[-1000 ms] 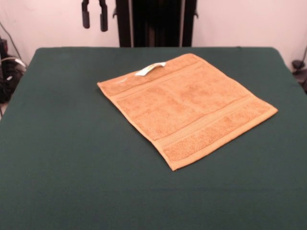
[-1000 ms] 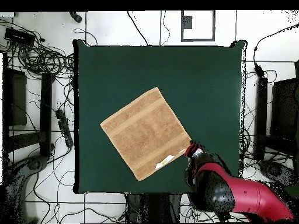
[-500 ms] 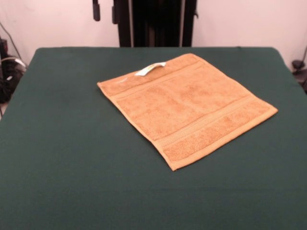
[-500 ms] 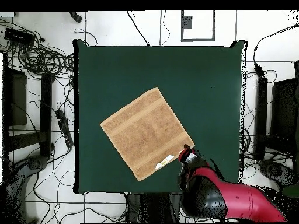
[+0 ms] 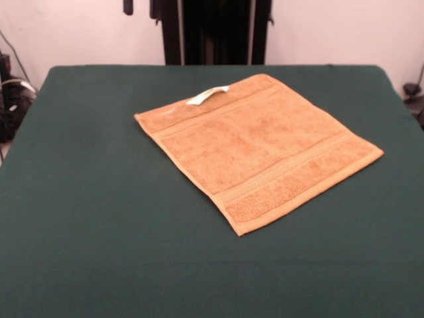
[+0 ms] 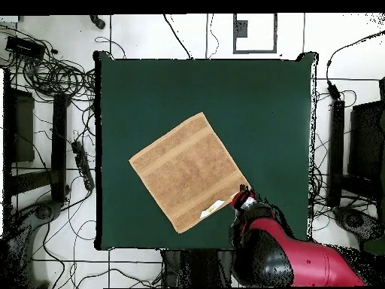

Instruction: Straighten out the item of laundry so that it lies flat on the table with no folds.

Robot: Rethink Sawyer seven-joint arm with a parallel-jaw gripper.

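Overhead view: the towel (image 6: 188, 172) lies spread flat on the table (image 6: 271, 98), its white tag (image 6: 212, 209) nearest the gripper (image 6: 241, 200). The gripper is parted; a low pass could snag that edge and fold it.

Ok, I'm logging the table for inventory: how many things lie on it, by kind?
Towel: 1, tan-orange, spread flat on the table
White tag on the towel's far edge: 1
Total: 1 loose item, with 1 tag attached to it
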